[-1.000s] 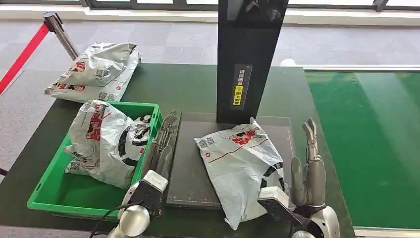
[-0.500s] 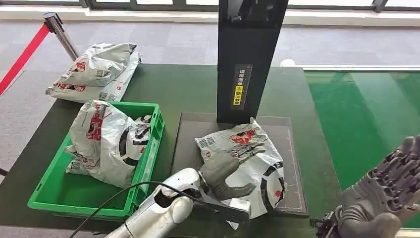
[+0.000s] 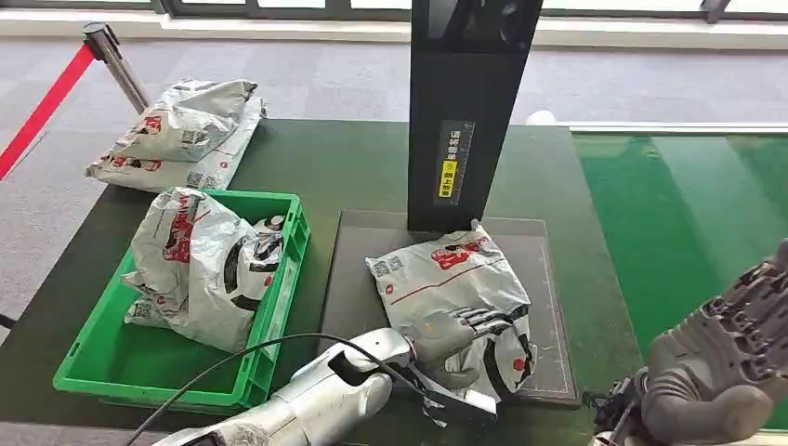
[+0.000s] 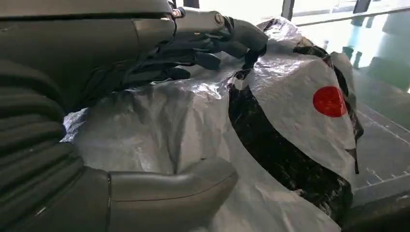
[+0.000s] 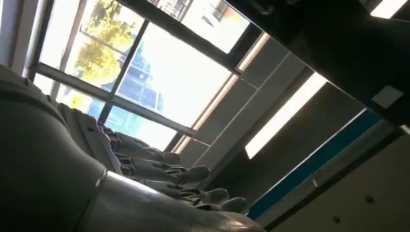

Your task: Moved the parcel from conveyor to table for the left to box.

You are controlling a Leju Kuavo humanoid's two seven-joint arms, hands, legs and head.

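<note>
Dark mat (image 3: pixel 358 279), parcel (image 3: pixel 446 279) under left robot hand (image 3: pixel 460 327)

Grey carpet (image 3: pixel 325 84) at 12 o'clock, a red barrier belt (image 3: pixel 42 104) on its post at 10; bright windows (image 5: pixel 159 72) and ceiling light strips (image 5: pixel 285 116) overhead.

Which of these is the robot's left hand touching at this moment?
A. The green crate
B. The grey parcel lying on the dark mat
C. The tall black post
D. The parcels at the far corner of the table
B: in the head view the left hand lies on the grey parcel on the dark mat, and the left wrist view shows its fingers and thumb resting open on the plastic.
</note>
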